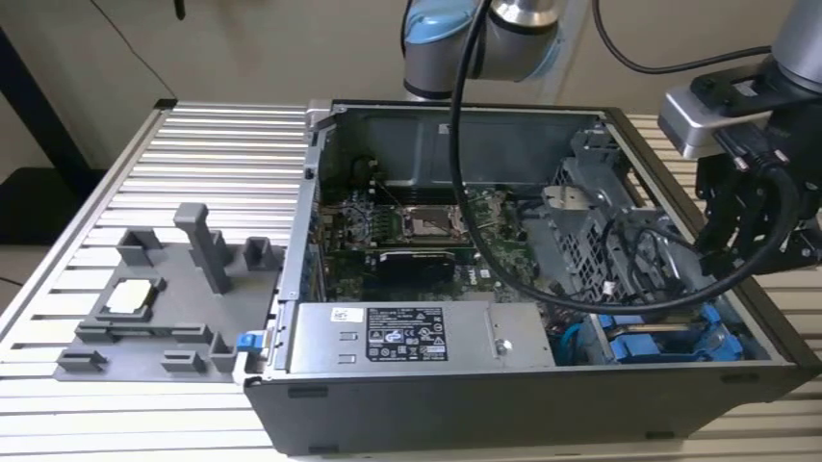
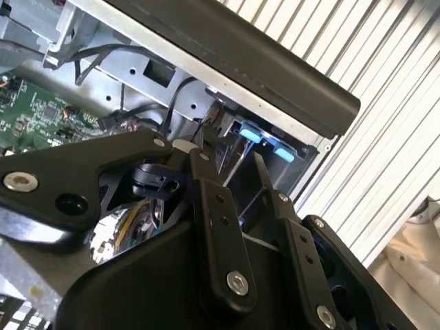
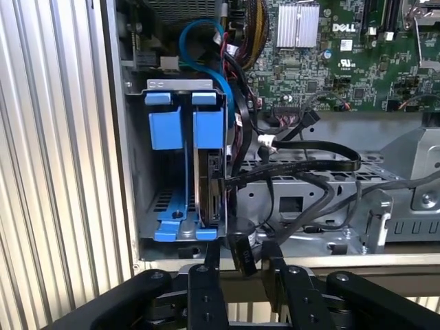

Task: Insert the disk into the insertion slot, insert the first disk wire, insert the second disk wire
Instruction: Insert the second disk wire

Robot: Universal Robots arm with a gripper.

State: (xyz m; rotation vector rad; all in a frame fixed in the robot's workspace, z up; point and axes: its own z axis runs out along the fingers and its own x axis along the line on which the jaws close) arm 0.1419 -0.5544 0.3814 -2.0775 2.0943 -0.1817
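The disk (image 3: 206,179), clipped in its blue carrier, stands on edge in the insertion slot (image 3: 180,161) at the case corner, its long axis running into the bay. In the first wrist view the claw (image 3: 243,265) is part open around a black wire connector (image 3: 240,251) just beside the disk's end. The exterior view shows the power-supply box (image 1: 404,335) with its sticker and the ribbed surface (image 1: 206,173).
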